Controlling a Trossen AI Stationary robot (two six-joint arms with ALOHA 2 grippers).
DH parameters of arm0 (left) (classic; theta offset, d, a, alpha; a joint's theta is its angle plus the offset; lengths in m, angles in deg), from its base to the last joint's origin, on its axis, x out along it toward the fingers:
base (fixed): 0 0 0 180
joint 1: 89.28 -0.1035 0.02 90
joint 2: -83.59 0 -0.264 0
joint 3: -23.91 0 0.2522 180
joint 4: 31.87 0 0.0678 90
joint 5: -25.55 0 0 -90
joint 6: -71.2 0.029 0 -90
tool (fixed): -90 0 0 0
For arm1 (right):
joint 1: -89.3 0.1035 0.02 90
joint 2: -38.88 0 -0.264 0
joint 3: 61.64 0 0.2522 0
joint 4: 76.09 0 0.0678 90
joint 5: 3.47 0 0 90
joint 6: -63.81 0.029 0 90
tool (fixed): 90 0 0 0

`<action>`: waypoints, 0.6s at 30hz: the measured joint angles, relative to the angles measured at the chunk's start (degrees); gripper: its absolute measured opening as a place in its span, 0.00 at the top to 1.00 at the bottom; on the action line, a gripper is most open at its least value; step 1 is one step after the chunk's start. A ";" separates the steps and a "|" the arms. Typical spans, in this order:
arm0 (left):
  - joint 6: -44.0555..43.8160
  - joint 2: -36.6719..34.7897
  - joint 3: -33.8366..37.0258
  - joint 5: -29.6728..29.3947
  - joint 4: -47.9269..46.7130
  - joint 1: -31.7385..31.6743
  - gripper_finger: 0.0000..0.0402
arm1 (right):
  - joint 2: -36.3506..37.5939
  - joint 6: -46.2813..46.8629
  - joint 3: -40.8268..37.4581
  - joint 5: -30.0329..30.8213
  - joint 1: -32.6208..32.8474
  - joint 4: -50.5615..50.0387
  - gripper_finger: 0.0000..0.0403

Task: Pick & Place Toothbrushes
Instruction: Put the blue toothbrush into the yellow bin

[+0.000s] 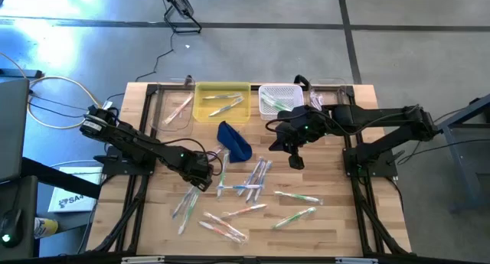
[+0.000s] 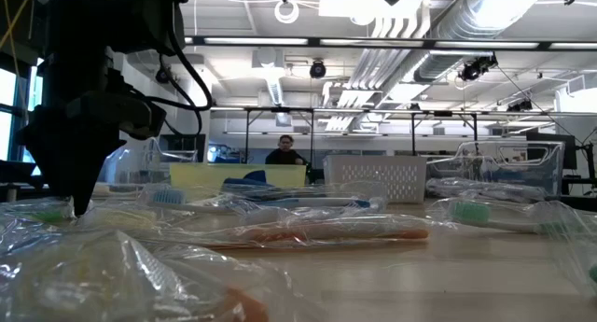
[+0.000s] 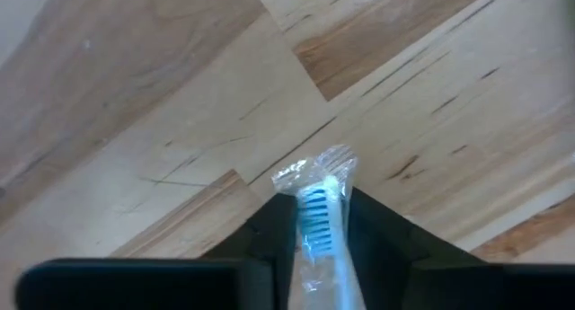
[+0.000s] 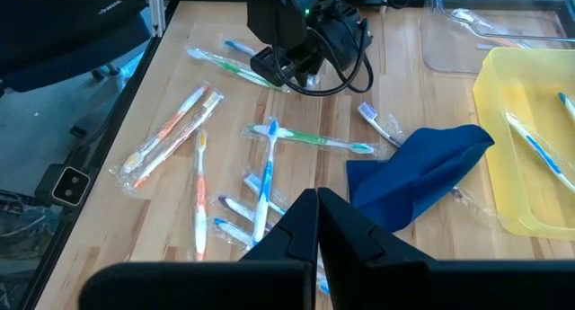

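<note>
One blue toothbrush [image 3: 316, 222] between left hand [image 3: 310, 229] fingers, mid-table.

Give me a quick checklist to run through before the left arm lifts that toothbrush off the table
1. Wrapped toothbrush between the left gripper fingers: ok.
2. Grip fully closed on it: cannot tell.
3. Right gripper shut, empty, over the table near the blue pouch: ok.
4. Yellow bin in place, some brushes already inside: ok.
5. White basket in place: ok.
6. Neighbouring toothbrushes caught in the grip: none.
</note>
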 joint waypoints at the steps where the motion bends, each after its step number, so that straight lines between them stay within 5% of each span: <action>1: 0.02 0.01 0.00 -0.06 -0.43 0.00 0.81 | 0.00 0.00 0.00 0.01 0.00 0.00 1.00; 8: 0.03 0.07 0.02 -1.16 -1.37 0.00 0.93 | 0.00 0.84 0.00 -0.11 0.00 -0.09 1.00; 18: 2.70 -0.55 -1.04 -1.38 -1.34 0.00 0.95 | 0.55 1.14 -0.02 -0.14 1.87 -1.20 1.00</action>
